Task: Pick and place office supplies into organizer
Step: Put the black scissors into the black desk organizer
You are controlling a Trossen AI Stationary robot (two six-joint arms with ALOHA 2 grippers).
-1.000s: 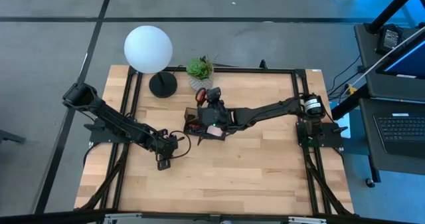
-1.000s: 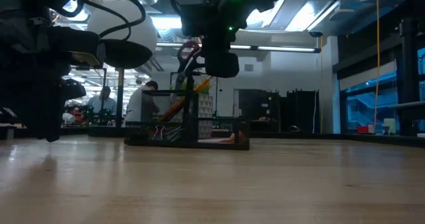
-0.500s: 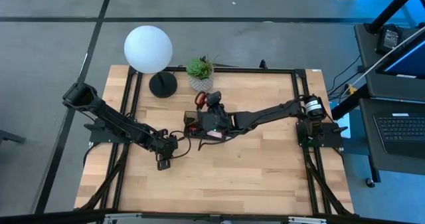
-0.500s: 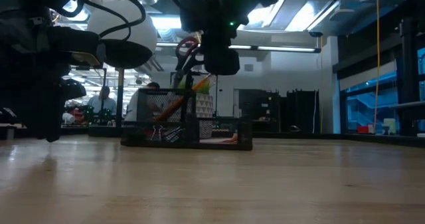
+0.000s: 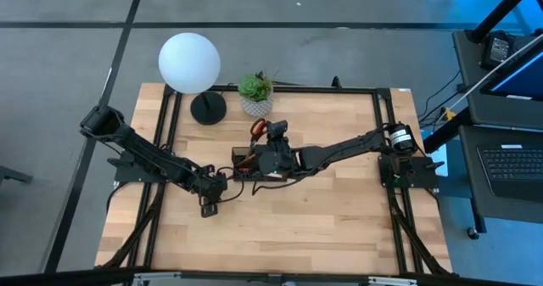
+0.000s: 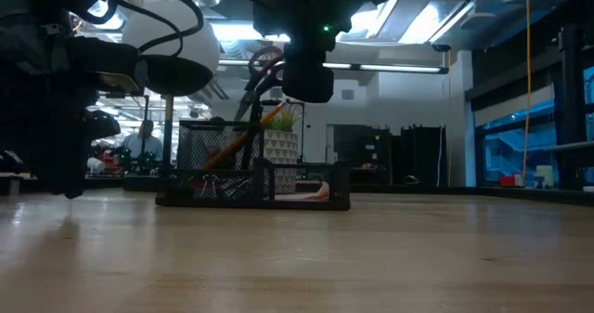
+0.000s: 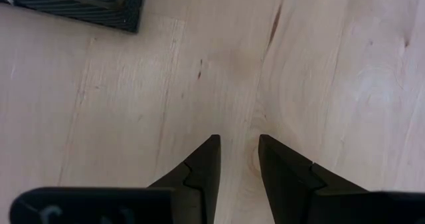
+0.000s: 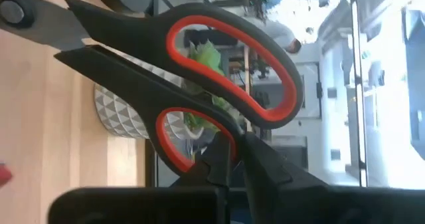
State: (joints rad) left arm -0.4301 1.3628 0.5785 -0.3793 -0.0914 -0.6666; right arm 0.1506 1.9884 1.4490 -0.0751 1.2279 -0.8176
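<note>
Over the organizer (image 5: 248,161), the right gripper (image 8: 232,159) gripped the scissors (image 8: 199,71) while the left gripper (image 7: 236,159) hung parted, empty.

In the high view, most of the organizer (image 5: 243,157) is covered by the right arm, and its contents cannot be told. In the left wrist view only one corner of it (image 7: 73,3) is seen, cut by the edge. The scissors (image 8: 199,84) are cropped, their blades running out of the right wrist view.
</note>
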